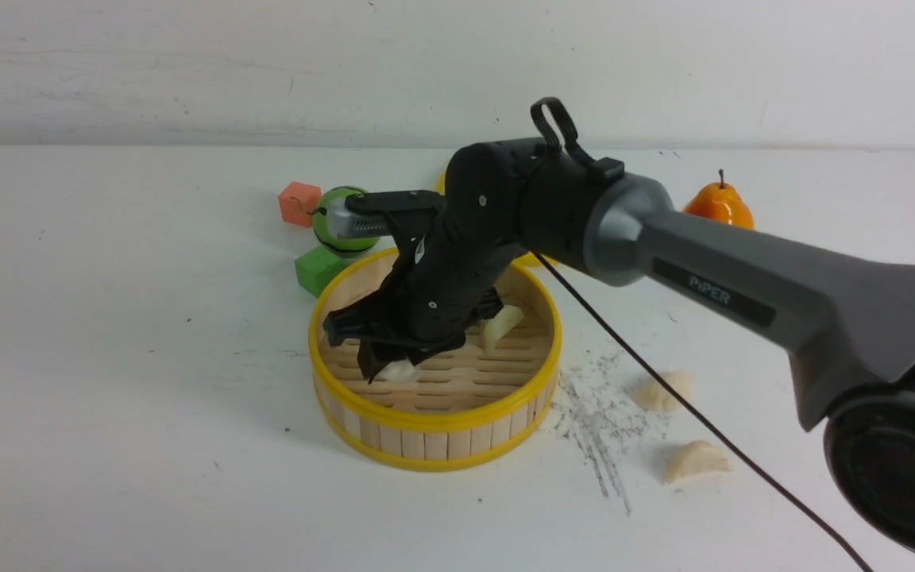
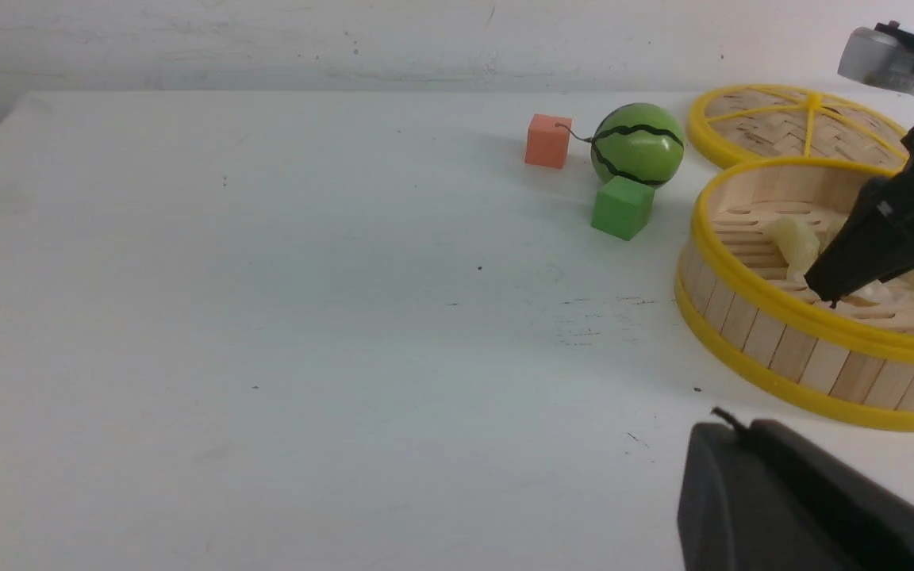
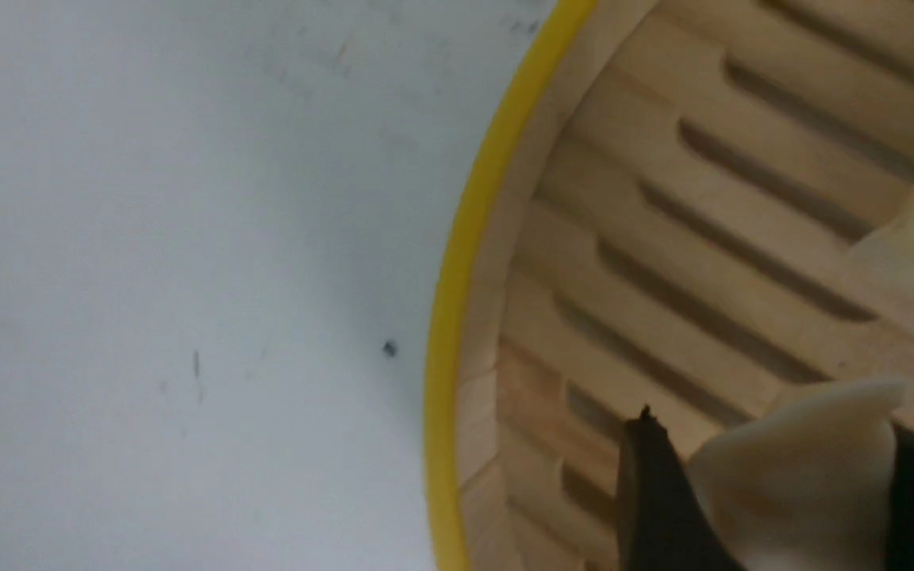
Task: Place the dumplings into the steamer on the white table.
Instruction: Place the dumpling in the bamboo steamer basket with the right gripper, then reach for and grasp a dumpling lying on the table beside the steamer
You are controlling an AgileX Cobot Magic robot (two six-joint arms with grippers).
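Two loose dumplings (image 1: 664, 393) left to fetch, on the surface (image 1: 124, 357) just right of the steamer (image 1: 434, 421), one nearer the robot than the other. Step in hand, by the look of it: release of the held dumpling (image 3: 790, 468) inside the steamer.

1. Confirm the grasp. Find the right gripper (image 1: 390, 361) down inside the steamer's left half, closed narrowly on the cream-white held dumpling, one black finger (image 3: 655, 500) on each side, tips just above the slatted floor; contact with the floor impossible to tell.
2. Check the landing spot. Note the settled dumpling (image 1: 503, 326) toward the steamer's far right wall, apart from the gripper; release clear of it and well inside the yellow rim.
3. Lower until the held dumpling rests on the slats, then part the jaws slowly and only slightly, to avoid flicking the light piece against the wall.
4. Lift straight up past the rim before swinging right; avoid dragging the cable (image 1: 624, 348) across the loose dumplings.
5. Leave the left gripper (image 2: 782, 500) parked left of the steamer: only a dark edge of it in its own wrist view, so its opening impossible to tell.

Ignore the lid (image 2: 798, 123) lying behind the steamer.
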